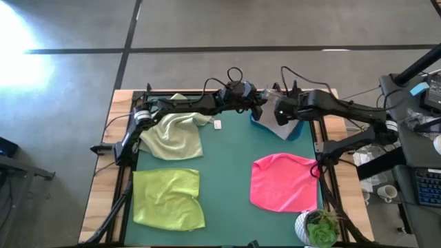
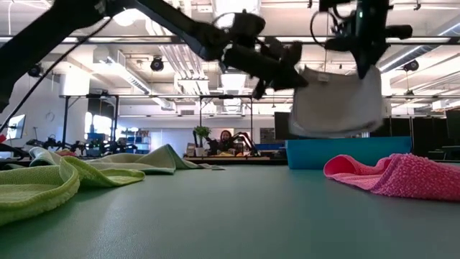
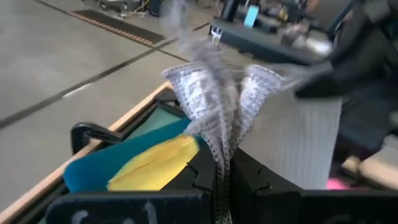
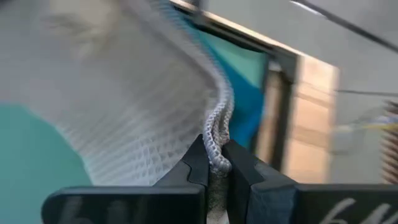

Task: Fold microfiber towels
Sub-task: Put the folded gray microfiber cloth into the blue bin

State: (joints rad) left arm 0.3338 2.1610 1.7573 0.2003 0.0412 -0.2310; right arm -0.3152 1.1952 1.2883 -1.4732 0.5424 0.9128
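A light grey towel [image 2: 334, 104] hangs in the air over the blue bin [image 2: 345, 152] at the table's far right, with both grippers shut on its top. My left gripper [image 2: 295, 75] reaches in level from the left; my right gripper [image 2: 363, 61] comes down from above. A yellow towel [image 3: 155, 162] lies inside the bin [image 3: 93, 168]. On the mat lie a pale green towel [image 1: 176, 134] crumpled at the far left, a lime green towel [image 1: 169, 200] at the near left, and a hot pink towel [image 1: 282, 182] at the near right. My left gripper pinches a bunched, gathered part of the grey towel's upper edge [image 3: 219, 134] between its two fingers, several layers together, coming nearly level from the table's left. The cloth hangs clear of the table. My right gripper pinches the towel's hemmed edge [image 4: 217, 140] between its two fingers, slanting down from above. The cloth falls away below the fingers, clear of the table.
A potted plant [image 1: 320, 227] stands at the near right corner. A small white tag [image 1: 218, 125] lies on the mat near the pale green towel. The green mat's middle [image 1: 231, 172] is bare. Beyond the far edge, a person sits in the room behind.
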